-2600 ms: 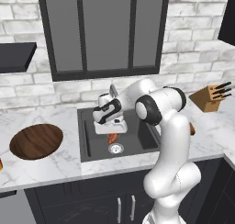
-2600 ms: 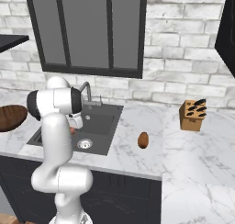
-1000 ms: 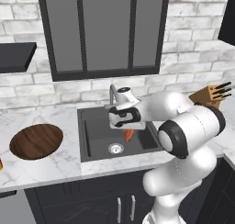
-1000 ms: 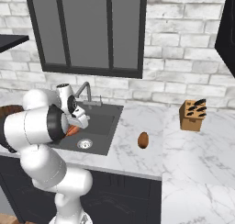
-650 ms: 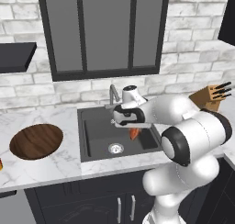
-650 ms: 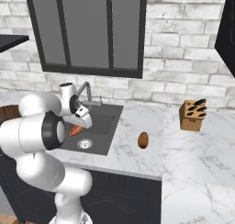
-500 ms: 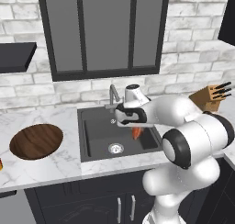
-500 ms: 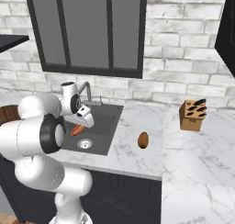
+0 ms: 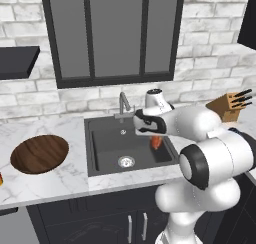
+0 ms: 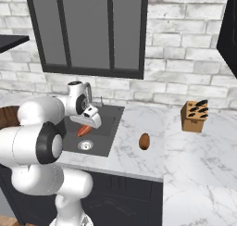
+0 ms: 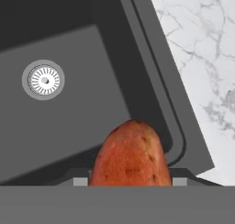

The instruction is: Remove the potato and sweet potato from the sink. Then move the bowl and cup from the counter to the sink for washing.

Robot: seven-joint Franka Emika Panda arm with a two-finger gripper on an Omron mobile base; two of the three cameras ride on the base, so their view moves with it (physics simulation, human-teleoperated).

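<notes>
1. Gripper (image 9: 156, 138) hangs over the right half of the sink (image 9: 107, 155), jaws clamped on the sweet potato (image 9: 156, 141); the reddish-orange lump points down below the hand, clear of the basin floor.
2. Right base view: sweet potato (image 10: 84, 130) sits under the hand, above the sink (image 10: 104, 144) and just up from the drain (image 10: 85, 146).
3. Hand view: sweet potato (image 11: 130, 155) rises between the finger tips at the bottom edge; below it lie the sink's dark floor (image 11: 69, 126), the round silver drain (image 11: 43, 80) well off to the upper left, and the basin's right rim; white marble counter (image 11: 197, 71) beyond that rim.
4. Potato (image 10: 144, 141), dull brown oval, rests on the counter (image 10: 139, 158) to the right of the sink, apart from it; already out of the basin.
5. Bowl (image 9: 40, 154), dark wooden dish, lies flat on the counter (image 9: 55, 185) left of the sink, near its left rim but not touching.
6. Faucet (image 9: 123, 104) stands at the back rim of the sink, just left of the hand.
7. Knife block (image 10: 194, 115) sits on the counter far right, near the brick wall, well apart from the potato.
</notes>
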